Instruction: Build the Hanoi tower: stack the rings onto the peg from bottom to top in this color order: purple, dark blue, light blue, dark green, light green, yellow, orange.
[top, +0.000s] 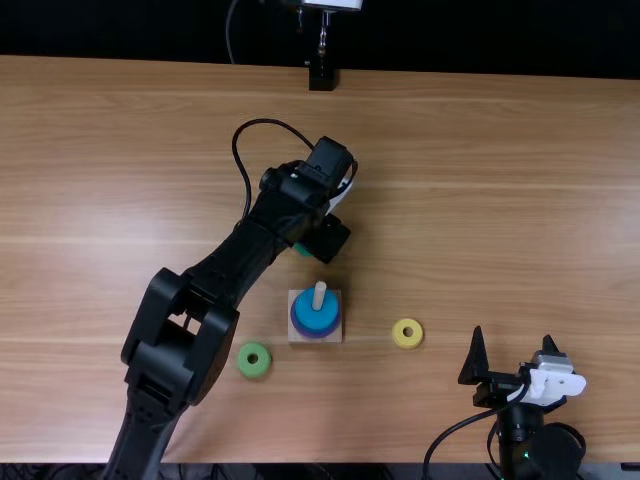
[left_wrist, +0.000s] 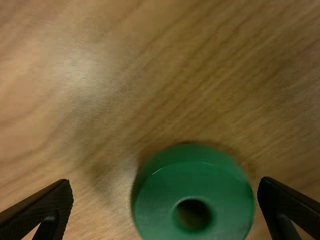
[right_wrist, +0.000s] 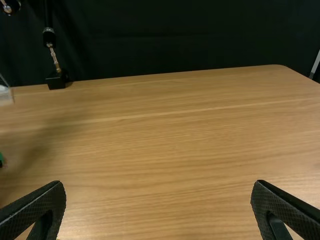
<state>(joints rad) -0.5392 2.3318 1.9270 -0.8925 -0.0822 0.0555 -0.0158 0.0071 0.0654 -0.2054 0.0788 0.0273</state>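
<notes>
Beyond the peg (top: 320, 293), the left end effector (top: 325, 240) gapes over the dark green ring (left_wrist: 160, 200); the light blue ring (top: 316, 318) circles the peg. Well right of it, the right end effector (top: 512, 338) is spread, empty.

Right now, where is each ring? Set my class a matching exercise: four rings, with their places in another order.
1. Light blue ring
2. Dark green ring
3. Light green ring
4. Yellow ring

A. Right of the wooden base
B. Around the peg
C. Left of the base
D. Below the left gripper

Pairs: 1-B, 2-D, 3-C, 4-A
</notes>
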